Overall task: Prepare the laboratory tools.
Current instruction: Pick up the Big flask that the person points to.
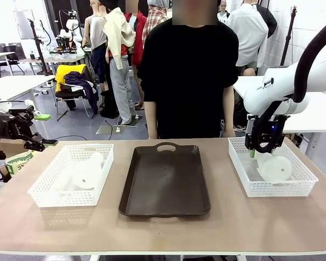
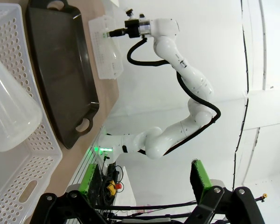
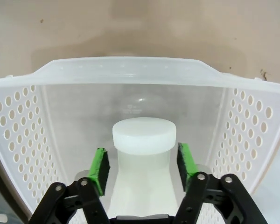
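Right wrist view: we see the right gripper [image 3: 143,155] spread, pads [image 3: 101,169] flanking the neck of the flask [image 3: 143,133] without contact, inside the basket [image 3: 18,121]. An off-centre squeeze may let the smooth neck slip.

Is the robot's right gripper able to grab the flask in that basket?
Probably yes. The right gripper sits inside the white basket, its green pads on either side of the flask neck, with small gaps left and nothing in between.

No text is readable; the faint print [image 3: 130,111] on the flask [image 3: 143,135] is illegible.
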Available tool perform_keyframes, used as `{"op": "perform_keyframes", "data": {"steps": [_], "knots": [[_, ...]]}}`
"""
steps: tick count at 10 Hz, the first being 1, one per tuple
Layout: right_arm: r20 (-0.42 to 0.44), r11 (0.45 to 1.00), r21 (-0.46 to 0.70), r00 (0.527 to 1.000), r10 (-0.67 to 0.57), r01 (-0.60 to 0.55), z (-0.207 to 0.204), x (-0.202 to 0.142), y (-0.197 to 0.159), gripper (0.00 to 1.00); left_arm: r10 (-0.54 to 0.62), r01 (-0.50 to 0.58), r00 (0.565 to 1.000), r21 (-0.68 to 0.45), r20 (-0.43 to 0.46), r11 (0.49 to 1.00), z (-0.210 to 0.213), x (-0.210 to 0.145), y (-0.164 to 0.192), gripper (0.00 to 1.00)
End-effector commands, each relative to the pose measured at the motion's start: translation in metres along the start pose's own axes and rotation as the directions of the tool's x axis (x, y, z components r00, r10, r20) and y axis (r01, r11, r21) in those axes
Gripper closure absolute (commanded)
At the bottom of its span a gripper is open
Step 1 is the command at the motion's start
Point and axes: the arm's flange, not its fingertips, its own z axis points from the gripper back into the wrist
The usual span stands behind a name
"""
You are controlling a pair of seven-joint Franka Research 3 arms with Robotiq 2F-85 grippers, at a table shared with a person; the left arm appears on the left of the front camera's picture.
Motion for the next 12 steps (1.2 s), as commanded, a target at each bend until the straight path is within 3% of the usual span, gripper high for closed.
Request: {"op": "perform_keyframes", "data": {"steps": [1,3,7,12], "knots": [[0.000,0.998,-0.058,1.000,-0.024,0.024,-0.0060,0.0066,0.0034,0.64,-0.003,0.003,1.000,0.015,-0.009,1.000,0.0017,-0.0019,-0.0010,0.00],[-0.007,0.997,-0.068,1.000,-0.030,0.030,-0.0072,0.0053,0.0049,1.00,-0.003,0.003,1.000,0.015,-0.009,1.000,0.0017,-0.0019,-0.0010,0.00],[-0.012,0.997,-0.038,0.998,-0.064,0.064,-0.0076,-0.0010,0.0020,1.00,-0.003,0.003,1.000,0.015,-0.009,1.000,0.0017,-0.0019,-0.0010,0.00],[-0.004,0.999,-0.024,1.000,-0.021,0.021,-0.0028,0.0002,0.0019,1.00,-0.003,0.003,1.000,0.015,-0.009,1.000,0.0017,-0.0019,-0.0010,0.00]]}}
